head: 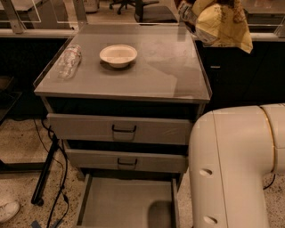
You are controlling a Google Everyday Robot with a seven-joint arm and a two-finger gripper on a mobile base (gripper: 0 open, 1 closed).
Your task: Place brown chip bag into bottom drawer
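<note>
Bag (225,27) is seen aloft at top right, above and just past the rear right corner of the cabinet top (169,71), not touching it. Its pale yellow half hangs down crumpled; the dark top is cut by the frame edge. Gripper (209,3) is located at the bag's upper end, at the very top edge, mostly cropped; it is clamped on the bag. Bottom drawer (124,207) is pulled out at floor level, grey floor exposed, dark shadow on its right part. Bag is well apart from it, high above and to the right. Top drawer (120,129) and middle drawer (124,161) are shut or nearly so, black handles visible. On the cabinet top a white bowl (118,55) is set left of centre; a clear bottle (70,57) is laid on its side near the left edge, apart from the bowl. White arm body (236,169) fills the lower right
</note>
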